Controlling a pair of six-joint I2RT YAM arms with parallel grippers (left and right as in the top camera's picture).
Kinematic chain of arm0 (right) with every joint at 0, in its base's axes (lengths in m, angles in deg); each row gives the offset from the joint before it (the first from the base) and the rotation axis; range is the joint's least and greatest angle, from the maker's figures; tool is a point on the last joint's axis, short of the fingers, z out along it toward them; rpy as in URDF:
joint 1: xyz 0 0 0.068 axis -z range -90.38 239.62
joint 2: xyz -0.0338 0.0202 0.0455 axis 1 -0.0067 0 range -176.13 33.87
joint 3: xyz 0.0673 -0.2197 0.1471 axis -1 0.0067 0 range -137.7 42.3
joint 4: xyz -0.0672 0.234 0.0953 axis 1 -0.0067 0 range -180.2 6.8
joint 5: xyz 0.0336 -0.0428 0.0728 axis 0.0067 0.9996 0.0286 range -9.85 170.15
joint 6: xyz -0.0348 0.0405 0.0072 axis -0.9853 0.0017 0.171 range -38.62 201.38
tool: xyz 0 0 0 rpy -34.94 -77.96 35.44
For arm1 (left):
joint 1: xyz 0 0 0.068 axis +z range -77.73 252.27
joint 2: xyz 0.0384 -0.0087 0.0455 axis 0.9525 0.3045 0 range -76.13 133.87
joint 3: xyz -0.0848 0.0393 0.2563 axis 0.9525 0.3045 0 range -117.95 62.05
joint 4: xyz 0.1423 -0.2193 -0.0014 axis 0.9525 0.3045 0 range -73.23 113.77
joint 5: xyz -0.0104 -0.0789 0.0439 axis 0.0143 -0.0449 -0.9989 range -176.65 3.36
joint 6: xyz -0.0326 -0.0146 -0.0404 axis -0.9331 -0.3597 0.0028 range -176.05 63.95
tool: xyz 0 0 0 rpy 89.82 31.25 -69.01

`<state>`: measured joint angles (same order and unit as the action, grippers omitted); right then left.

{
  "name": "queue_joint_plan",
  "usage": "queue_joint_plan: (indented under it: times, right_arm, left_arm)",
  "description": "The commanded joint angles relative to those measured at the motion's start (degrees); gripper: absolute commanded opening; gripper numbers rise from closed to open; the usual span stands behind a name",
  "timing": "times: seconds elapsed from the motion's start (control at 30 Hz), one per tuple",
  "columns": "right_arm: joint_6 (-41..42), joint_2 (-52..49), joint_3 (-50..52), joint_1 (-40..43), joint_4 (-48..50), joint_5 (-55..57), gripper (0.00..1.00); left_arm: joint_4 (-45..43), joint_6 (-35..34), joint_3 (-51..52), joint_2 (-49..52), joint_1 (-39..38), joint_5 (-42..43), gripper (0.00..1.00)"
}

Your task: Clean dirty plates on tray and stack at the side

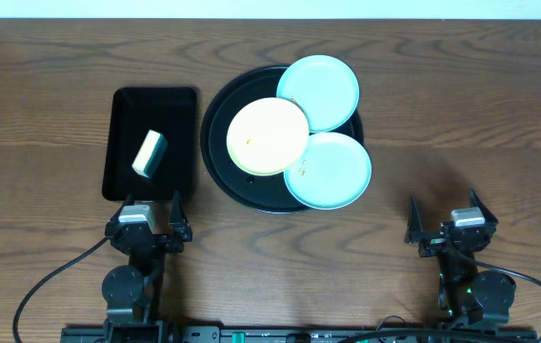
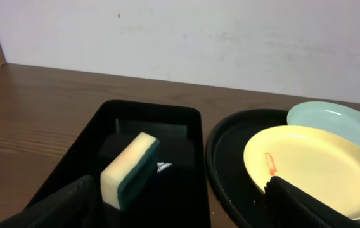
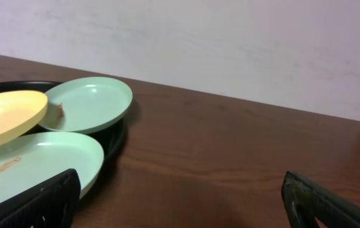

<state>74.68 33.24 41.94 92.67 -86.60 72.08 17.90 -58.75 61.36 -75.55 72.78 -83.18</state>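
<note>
Three plates lie overlapping on the round black tray (image 1: pixel 215 152). The pale yellow plate (image 1: pixel 267 136) rests on top at the left, with an orange smudge. One mint plate (image 1: pixel 323 88) sits at the back right, another mint plate (image 1: pixel 332 171) at the front right, overhanging the rim. My left gripper (image 1: pixel 150 215) stands open near the table's front edge, below the rectangular tray. My right gripper (image 1: pixel 450 217) stands open at the front right, over bare wood. In the left wrist view the yellow plate (image 2: pixel 319 166) shows behind the right fingertip (image 2: pixel 307 206).
A rectangular black tray (image 1: pixel 123 119) at the left holds a yellow-green sponge (image 1: pixel 149 153). The sponge (image 2: pixel 130 170) lies just ahead of my left fingers. Bare wooden table (image 1: pixel 461 105) extends right of the round tray.
</note>
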Motion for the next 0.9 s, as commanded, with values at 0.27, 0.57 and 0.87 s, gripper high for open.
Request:
queue_joint_plan:
  times: [0.27, 0.57, 0.87]
  right_arm:
    - [-0.4, 0.2, 0.0, 0.3, -0.2, -0.1, 0.99]
    - [-0.5, 0.2, 0.0, 0.3, -0.2, -0.1, 0.99]
    - [-0.5, 0.2, 0.0, 0.3, -0.2, -0.1, 0.99]
  left_arm:
    - [2.3, -2.7, -9.9, 0.9, -0.3, 5.1, 0.85]
    - [26.3, -1.4, -43.7, 22.1, -0.3, 4.4, 0.85]
    - [53.9, 4.0, -80.9, 55.7, -0.3, 4.4, 0.85]
